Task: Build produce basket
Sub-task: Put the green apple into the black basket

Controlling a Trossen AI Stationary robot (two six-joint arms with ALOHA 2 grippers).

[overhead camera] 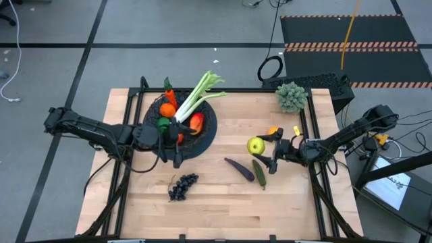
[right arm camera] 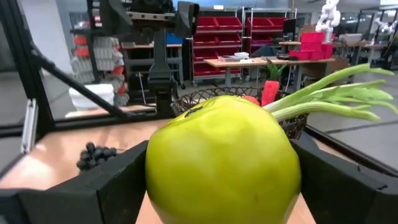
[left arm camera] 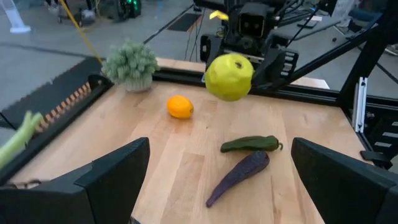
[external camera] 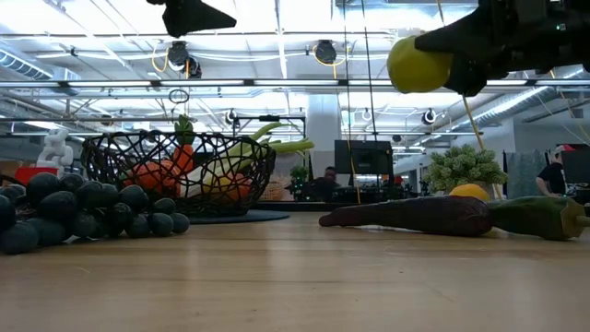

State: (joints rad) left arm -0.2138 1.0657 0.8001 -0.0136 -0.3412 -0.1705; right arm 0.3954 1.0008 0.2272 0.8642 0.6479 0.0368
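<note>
Right gripper [overhead camera: 268,144] has its fingers clamped on the green apple [overhead camera: 255,145], and the low view shows the fruit lifted well clear of the wood. Just beside and below it lie the purple eggplant [overhead camera: 239,169] and the green chili pepper [overhead camera: 259,172], with a lemon [left arm camera: 180,107] on the far side. The basket [overhead camera: 206,133] sits toward the left arm's side, already holding oranges, a carrot and the long leafy stalk [overhead camera: 198,96]. Left gripper [overhead camera: 174,143] hovers at the basket's near rim, fingers spread wide and empty.

Best carry, I'd say: keep the apple high, cross the bare wood between, and release over the basket's open near half, clear of the stalk. The left arm crowds that rim, so it's tight. Grapes [overhead camera: 182,186] sit well apart, toward the front edge.
</note>
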